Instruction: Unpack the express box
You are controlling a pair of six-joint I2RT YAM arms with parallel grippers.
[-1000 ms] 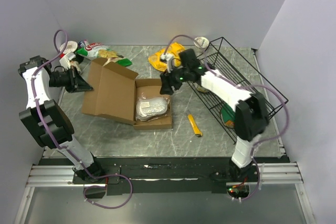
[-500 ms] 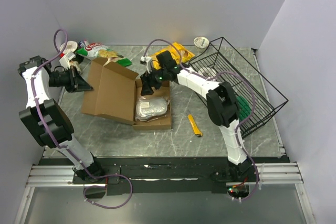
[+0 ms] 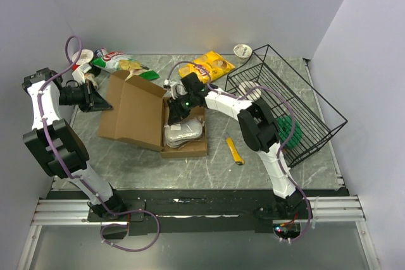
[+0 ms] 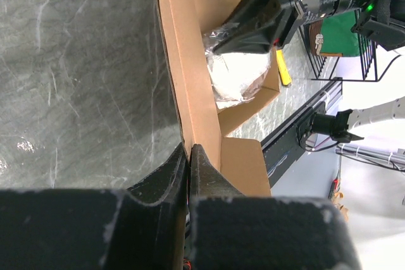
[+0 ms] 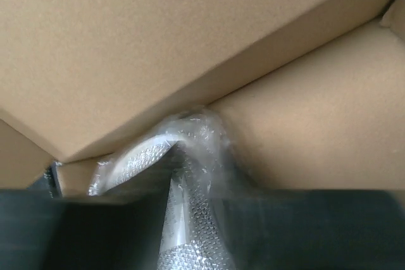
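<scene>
Here the left hand (image 4: 188, 151) pinches the express box (image 3: 136, 112); the right hand (image 3: 174, 112) is slightly open.

Right gripper (image 3: 173, 116) inside express box (image 3: 136, 112): fingertips blurred in wrist view, slightly open.

Wrapped parcel (image 3: 183, 132) in express box (image 3: 136, 112); wire basket (image 3: 308, 83) right of box; cutter (image 3: 235, 151) between.

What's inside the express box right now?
A bubble-wrapped package lies in the express box tray, the right gripper at its far end. The wrap hides its contents and anything underneath.
</scene>
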